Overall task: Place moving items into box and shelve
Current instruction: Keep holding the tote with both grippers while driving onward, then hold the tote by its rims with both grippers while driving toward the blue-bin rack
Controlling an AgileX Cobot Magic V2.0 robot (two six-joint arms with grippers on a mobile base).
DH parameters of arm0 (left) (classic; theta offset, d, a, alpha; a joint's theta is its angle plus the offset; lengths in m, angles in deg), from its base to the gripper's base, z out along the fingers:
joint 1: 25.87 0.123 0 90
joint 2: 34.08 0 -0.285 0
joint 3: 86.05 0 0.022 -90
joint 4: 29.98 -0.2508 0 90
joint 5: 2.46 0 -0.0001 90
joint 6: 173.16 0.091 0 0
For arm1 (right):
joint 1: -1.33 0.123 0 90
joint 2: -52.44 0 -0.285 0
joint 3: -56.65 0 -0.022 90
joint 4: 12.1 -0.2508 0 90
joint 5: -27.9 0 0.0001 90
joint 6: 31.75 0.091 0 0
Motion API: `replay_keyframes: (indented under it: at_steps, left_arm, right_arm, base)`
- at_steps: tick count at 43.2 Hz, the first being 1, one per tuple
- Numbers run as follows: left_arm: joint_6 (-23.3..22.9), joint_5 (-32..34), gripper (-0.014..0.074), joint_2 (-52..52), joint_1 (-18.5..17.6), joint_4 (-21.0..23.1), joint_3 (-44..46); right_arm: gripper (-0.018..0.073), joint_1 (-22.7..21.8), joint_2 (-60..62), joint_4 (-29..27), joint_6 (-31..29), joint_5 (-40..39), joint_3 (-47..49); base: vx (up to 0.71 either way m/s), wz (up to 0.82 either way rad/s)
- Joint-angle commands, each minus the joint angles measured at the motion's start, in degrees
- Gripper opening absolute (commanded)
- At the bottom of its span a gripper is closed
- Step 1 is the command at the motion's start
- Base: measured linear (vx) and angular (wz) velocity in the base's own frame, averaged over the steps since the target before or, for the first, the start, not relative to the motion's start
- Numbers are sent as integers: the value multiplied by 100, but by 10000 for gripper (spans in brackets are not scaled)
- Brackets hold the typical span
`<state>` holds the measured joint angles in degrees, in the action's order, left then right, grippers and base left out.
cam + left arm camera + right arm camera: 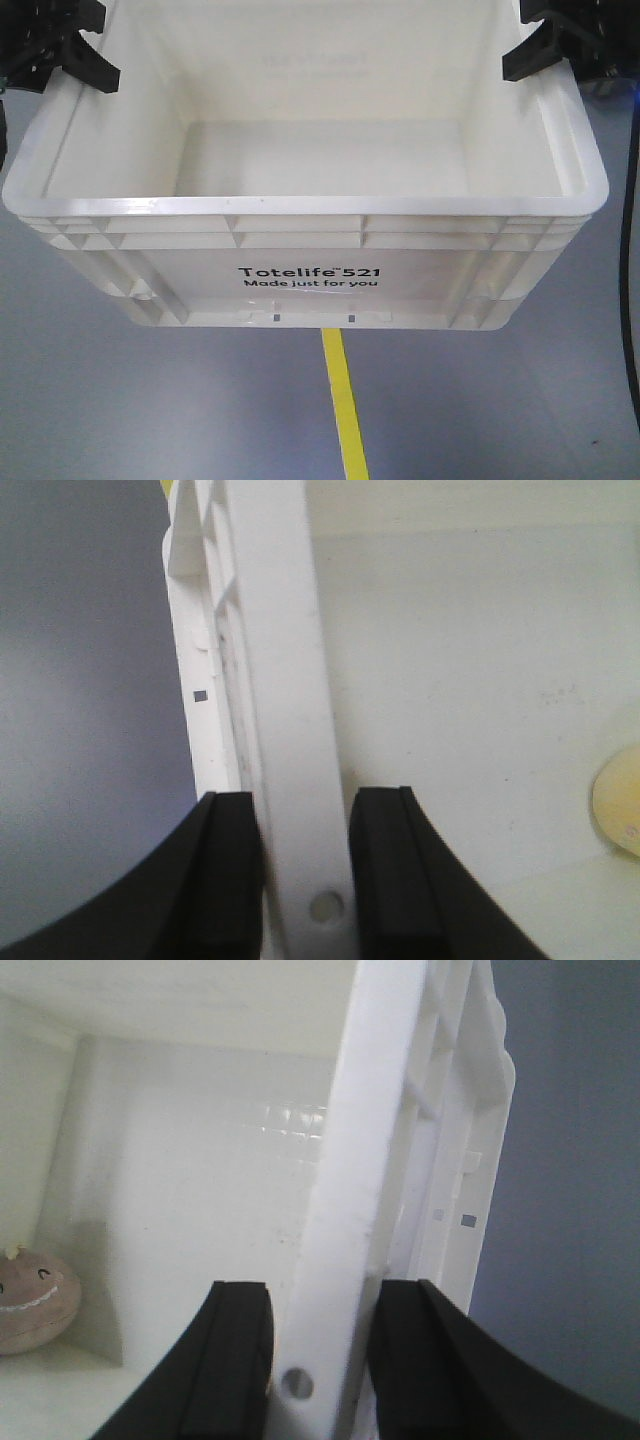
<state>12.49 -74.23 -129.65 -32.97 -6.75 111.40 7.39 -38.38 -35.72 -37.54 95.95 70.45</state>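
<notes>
While your left gripper [305,810] and right gripper [318,1295] each pinched a side rim of the box [300,205], the pinkish-brown plush [35,1300] sat in its corner. The yellow plush [620,800] lay inside too.

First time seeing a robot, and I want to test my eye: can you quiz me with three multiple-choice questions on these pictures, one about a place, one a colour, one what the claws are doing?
1. Where is the pinkish-brown plush toy? A) on the floor B) in a corner inside the white box C) on top of a claw
2. What colour is the floor line below the box? A) yellow B) red C) green
3. What are the left gripper and right gripper doing? A) hanging open B) each clamping a box wall C) holding toys
Answers: 1 B, it sits against the inner walls; 2 A, the front view shows it; 3 B, each grips a wall from both sides.
</notes>
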Motion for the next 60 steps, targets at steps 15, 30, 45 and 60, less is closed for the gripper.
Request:
replay_keyframes:
  at_steps: [15, 30, 45, 60]
  left_arm:
    - [-6, 407, -4, 327, -215, 1839, 287]
    - [-6, 407, -4, 327, -215, 1839, 287]
    - [-6, 407, -4, 327, -215, 1839, 287]
    - [-6, 407, -4, 327, -215, 1834, 287]
  right_arm:
    - [0, 149, 249, -1650, -116, -521, 247]
    - [0, 149, 249, -1650, -116, -521, 247]
    - [0, 149, 249, -1650, -116, -521, 247]
    - [0, 149, 249, -1650, -116, -521, 247]
  base:
    - [52, -28]
    - [49, -32]
    - [46, -41]
    - [43, -49]
